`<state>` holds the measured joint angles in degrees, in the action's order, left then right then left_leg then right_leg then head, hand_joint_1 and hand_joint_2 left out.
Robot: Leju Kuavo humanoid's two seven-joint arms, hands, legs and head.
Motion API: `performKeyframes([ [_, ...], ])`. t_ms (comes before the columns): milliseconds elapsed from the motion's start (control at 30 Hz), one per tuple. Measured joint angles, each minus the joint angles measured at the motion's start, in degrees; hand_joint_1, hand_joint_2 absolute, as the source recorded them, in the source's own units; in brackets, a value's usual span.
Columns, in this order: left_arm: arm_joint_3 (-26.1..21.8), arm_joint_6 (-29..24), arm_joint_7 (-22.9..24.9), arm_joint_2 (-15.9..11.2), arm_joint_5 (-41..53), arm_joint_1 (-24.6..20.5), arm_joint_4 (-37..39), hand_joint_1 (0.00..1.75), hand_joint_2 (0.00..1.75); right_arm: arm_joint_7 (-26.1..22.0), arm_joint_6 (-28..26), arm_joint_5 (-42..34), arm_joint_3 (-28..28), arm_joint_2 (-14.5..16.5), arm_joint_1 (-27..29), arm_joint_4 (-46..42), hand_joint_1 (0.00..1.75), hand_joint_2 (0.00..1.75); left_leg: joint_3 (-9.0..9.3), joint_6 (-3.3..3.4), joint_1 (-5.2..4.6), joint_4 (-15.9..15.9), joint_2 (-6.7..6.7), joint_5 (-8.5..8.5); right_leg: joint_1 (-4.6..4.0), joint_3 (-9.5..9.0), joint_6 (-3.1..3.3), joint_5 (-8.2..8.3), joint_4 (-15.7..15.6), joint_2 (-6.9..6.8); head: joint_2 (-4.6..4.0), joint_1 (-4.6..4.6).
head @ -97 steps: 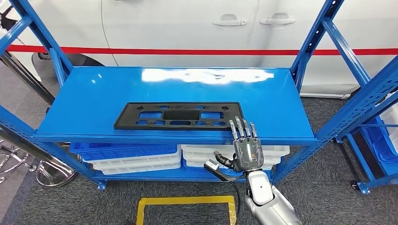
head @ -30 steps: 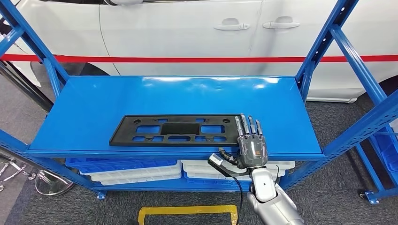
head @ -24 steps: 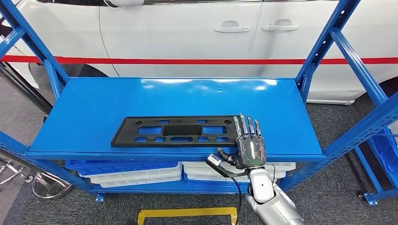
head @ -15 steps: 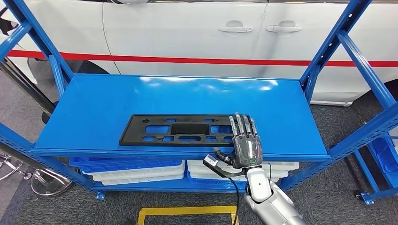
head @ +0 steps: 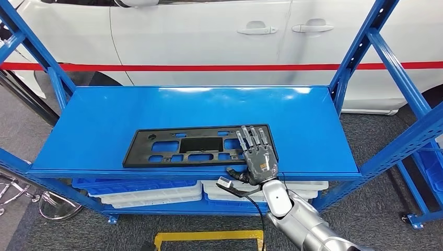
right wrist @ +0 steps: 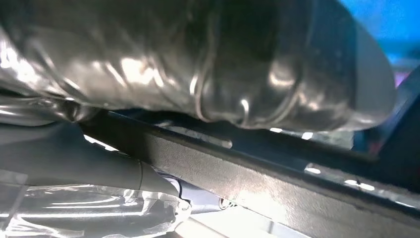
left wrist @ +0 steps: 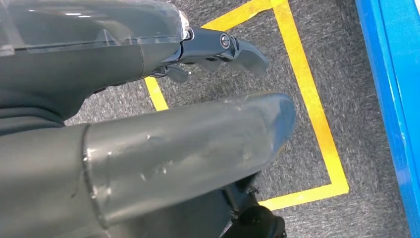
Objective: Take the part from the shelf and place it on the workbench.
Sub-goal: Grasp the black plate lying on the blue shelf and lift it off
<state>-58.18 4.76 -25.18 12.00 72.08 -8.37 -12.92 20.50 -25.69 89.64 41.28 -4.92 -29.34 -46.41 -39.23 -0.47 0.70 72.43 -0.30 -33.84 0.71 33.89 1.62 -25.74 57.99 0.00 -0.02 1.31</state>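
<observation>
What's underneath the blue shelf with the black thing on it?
Under the blue shelf sit blue trays stacked on white trays, with more white trays on the right. What they hold is hidden by the shelf.

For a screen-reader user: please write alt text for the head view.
The robot's right hand rests, fingers spread, on the right end of a flat black part lying on a blue shelf. A white car stands behind.
</observation>
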Motion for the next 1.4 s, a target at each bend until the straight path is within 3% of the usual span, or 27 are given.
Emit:
performKeyframes([
  [33, 0.0, 0.0, 0.0, 0.0, 0.0, 0.0, 0.0, 0.00, 0.00, -0.1, 0.0, 0.0, 0.5, 0.1, -0.2, 0.6, 0.00, 0.00, -0.93, -0.05, 0.01, 1.7, 0.00, -0.06, -0.04, 0.00, 0.03, -0.05, 0.1, 0.01, 0.00, 0.00],
  [67, 0.0, 0.0, 0.0, 0.0, 0.0, 0.0, 0.0, 0.00, 0.00, -0.1, 0.0, 0.0, 0.9, 0.3, -0.3, 1.2, 0.00, 0.00, -0.80, -0.01, 0.00, 1.0, 0.00, 1.02, -0.06, -0.01, 0.03, -0.11, 0.2, 0.03, 0.00, 0.00],
  [133, 0.1, 0.0, -0.1, 0.0, 0.0, -0.1, 0.0, 0.00, 0.00, -0.4, 0.1, 0.0, 1.9, 0.6, -0.9, 2.3, 0.00, 0.00, 2.32, 0.43, -0.03, -6.1, 0.01, 5.18, -0.07, -0.06, -0.13, -0.29, 0.4, 0.15, 0.00, 0.00],
  [200, 0.2, 0.0, -0.2, 0.0, 0.0, -0.3, 0.0, 0.00, 0.00, -0.6, 0.1, 0.0, 3.3, 0.9, -1.9, 3.5, 0.00, 0.00, 5.42, 0.99, -0.26, -12.8, 0.01, 7.60, -0.23, 0.07, -0.58, -0.46, 0.7, 0.27, -0.01, 0.00],
  [267, 0.3, 0.0, -0.3, 0.0, -0.1, -0.5, 0.0, 0.00, 0.00, -0.6, 0.0, 0.0, 5.1, 1.1, -2.8, 4.7, 0.00, 0.00, 6.11, 1.33, -0.52, -14.4, -0.05, 7.67, -0.30, 0.19, -1.18, -0.40, 0.7, 0.31, -0.01, 0.00],
  [367, 0.6, 0.0, -0.4, 0.0, -0.1, -0.6, 0.0, 0.00, 0.00, -0.5, -0.3, 0.0, 7.1, 1.2, -3.6, 6.1, 0.00, 0.00, 6.45, 2.20, -0.11, -15.2, -0.05, 8.31, -0.23, 0.37, -2.08, -1.09, 1.4, 0.28, -0.01, -0.01],
  [400, 0.6, 0.0, -0.5, 0.0, -0.1, -0.6, 0.0, 0.00, 0.00, -0.4, -0.4, 0.0, 7.5, 1.2, -3.9, 6.5, 0.00, 0.00, 6.59, 2.51, 0.05, -15.5, 0.01, 8.52, -0.19, 1.19, -2.31, -2.35, 3.2, 0.26, -0.01, -0.02],
  [467, 0.8, 0.0, -0.5, 0.0, -0.1, -0.6, 0.0, 0.00, 0.00, -0.1, -0.6, 0.0, 8.2, 1.2, -4.2, 7.3, 0.00, 0.00, 6.57, 2.83, 0.06, -15.7, 0.13, 8.60, 0.02, 4.37, -2.66, -5.91, 9.9, 0.25, -0.01, -0.03],
  [533, 1.1, 0.0, -0.5, 0.0, -0.1, -0.6, 0.0, 0.00, 0.00, 0.8, -0.9, 0.0, 8.9, 1.2, -4.4, 7.8, 0.00, 0.00, 6.53, 2.87, 0.06, -15.6, 0.14, 8.56, 0.27, 6.94, -2.98, -7.43, 15.1, 0.22, -0.01, -0.02],
  [567, 1.2, 0.0, -0.5, 0.0, -0.1, -0.6, 0.0, 0.00, 0.00, 1.4, -1.2, 0.0, 9.4, 1.2, -4.6, 8.0, 0.00, 0.00, 6.53, 2.84, 0.07, -15.5, 0.11, 8.51, 0.42, 6.93, -3.10, -6.59, 14.9, 0.19, -0.01, -0.03],
  [600, 1.3, 0.0, -0.5, 0.1, -0.1, -0.6, 0.0, 0.00, 0.00, 2.3, -1.5, 0.0, 9.9, 1.2, -4.8, 8.2, 0.00, 0.00, 6.57, 2.74, 0.11, -15.4, 0.06, 8.43, 0.59, 5.94, -3.17, -4.88, 12.8, 0.16, -0.01, -0.02],
  [633, 1.3, 0.0, -0.5, 0.1, -0.1, -0.6, 0.0, 0.00, 0.00, 3.6, -1.8, 0.0, 10.5, 1.2, -5.1, 8.3, 0.00, 0.00, 6.60, 2.57, 0.14, -15.3, 0.02, 8.31, 0.73, 4.25, -3.19, -2.81, 9.2, 0.11, -0.01, -0.02],
  [700, 1.4, 0.0, -0.5, 0.3, -0.1, -0.6, 0.0, 0.00, 0.00, 7.1, -2.6, 0.0, 12.1, 1.2, -6.0, 8.3, 0.00, 0.00, 6.38, 1.99, -0.01, -14.8, -0.05, 7.98, 0.63, 1.36, -2.91, -0.41, 2.9, 0.11, -0.01, -0.01],
  [733, 1.5, 0.0, -0.6, 0.3, -0.2, -0.7, 0.0, 0.00, 0.00, 8.9, -2.9, 0.0, 13.0, 1.2, -6.5, 8.2, 0.00, 0.00, 6.24, 1.65, -0.08, -14.6, -0.05, 7.86, 0.49, 0.77, -2.66, -0.15, 1.5, 0.15, -0.01, 0.01],
  [867, 1.5, 0.0, -0.6, 0.4, -0.2, -0.8, 0.0, 0.00, 0.00, 13.5, -3.0, 0.0, 16.1, 0.9, -8.0, 7.7, 0.00, 0.00, 5.83, 0.36, 0.03, -13.8, 0.01, 7.12, 0.40, 0.68, -1.20, -0.14, 0.7, 0.23, -0.01, 0.01],
  [933, 1.5, 0.0, -0.6, 0.4, -0.2, -0.8, 0.0, 0.00, 0.00, 14.8, -2.9, 0.0, 16.9, 0.7, -8.6, 7.4, 0.00, 0.00, 3.78, -0.09, 0.17, -9.2, 0.06, 4.33, 0.52, 0.55, -0.51, 0.03, 0.5, 0.16, 0.00, 0.01],
  [1000, 1.5, 0.0, -0.6, 0.4, -0.2, -0.8, 0.0, 0.00, 0.00, 15.4, -2.7, 0.0, 17.4, 0.7, -8.9, 7.2, 0.00, 0.00, 0.19, -0.34, 0.20, -1.7, 0.07, 1.01, 0.36, 0.56, -0.21, -0.02, 0.5, 0.14, 0.00, 0.02],
  [1033, 1.5, 0.0, -0.6, 0.4, -0.2, -0.8, 0.0, 0.00, 0.00, 15.5, -2.6, 0.0, 17.6, 0.6, -8.9, 7.1, 0.00, 0.00, -1.18, -0.38, 0.20, 1.0, 0.07, 0.36, 0.27, 0.54, -0.15, -0.07, 0.6, 0.13, 0.00, 0.02],
  [1067, 1.5, 0.0, -0.6, 0.4, -0.2, -0.7, 0.0, 0.00, 0.00, 15.6, -2.6, 0.0, 17.7, 0.6, -8.9, 7.1, 0.00, 0.00, -1.58, -0.33, 0.20, 1.5, 0.08, 0.89, 0.20, 0.50, -0.13, -0.12, 0.6, 0.14, -0.01, 0.02],
  [1100, 1.5, 0.0, -0.6, 0.4, -0.2, -0.6, 0.0, 0.00, 0.00, 15.6, -2.6, 0.0, 17.8, 0.6, -8.9, 7.0, 0.00, 0.00, -0.96, -0.19, 0.20, 0.0, 0.08, 2.39, 0.14, 0.41, -0.13, -0.20, 0.7, 0.17, -0.01, 0.02],
  [1167, 1.5, 0.0, -0.6, 0.4, -0.2, -0.7, 0.0, 0.00, 0.00, 15.6, -2.6, 0.0, 17.9, 0.5, -9.0, 6.8, 0.00, 0.00, 2.60, 0.40, 0.09, -7.7, 0.09, 6.33, 0.02, 0.12, -0.31, -0.42, 0.7, 0.25, -0.01, 0.02],
  [1200, 1.5, 0.0, -0.6, 0.4, -0.2, -0.7, 0.0, 0.00, 0.00, 15.6, -2.6, 0.0, 17.9, 0.5, -9.1, 6.7, 0.00, 0.00, 4.20, 0.71, -0.04, -11.1, 0.08, 7.54, -0.08, 0.08, -0.50, -0.50, 0.8, 0.28, -0.01, 0.02],
  [1233, 1.5, 0.0, -0.6, 0.4, -0.3, -0.8, 0.0, 0.00, 0.00, 15.6, -2.6, 0.0, 18.0, 0.5, -9.1, 6.7, 0.00, 0.00, 5.21, 0.99, -0.20, -13.3, 0.04, 8.12, -0.14, 0.10, -0.76, -0.52, 0.8, 0.29, -0.01, 0.01],
  [1333, 1.6, 0.0, -0.6, 0.5, -0.2, -0.7, 0.0, 0.00, 0.00, 15.6, -2.6, 0.0, 18.1, 0.5, -9.3, 6.6, 0.00, 0.00, 5.65, 1.67, -0.29, -14.6, -0.03, 8.35, -0.13, 0.10, -1.73, -0.39, 0.5, 0.27, -0.01, 0.01],
  [1400, 1.6, 0.0, -0.6, 0.5, -0.3, -0.7, 0.0, 0.00, 0.00, 15.6, -2.5, 0.0, 18.2, 0.3, -9.5, 6.4, 0.00, 0.00, 5.99, 2.34, 0.00, -15.3, 0.06, 8.80, -0.10, 0.69, -2.27, -1.69, 2.1, 0.26, -0.01, -0.01],
])
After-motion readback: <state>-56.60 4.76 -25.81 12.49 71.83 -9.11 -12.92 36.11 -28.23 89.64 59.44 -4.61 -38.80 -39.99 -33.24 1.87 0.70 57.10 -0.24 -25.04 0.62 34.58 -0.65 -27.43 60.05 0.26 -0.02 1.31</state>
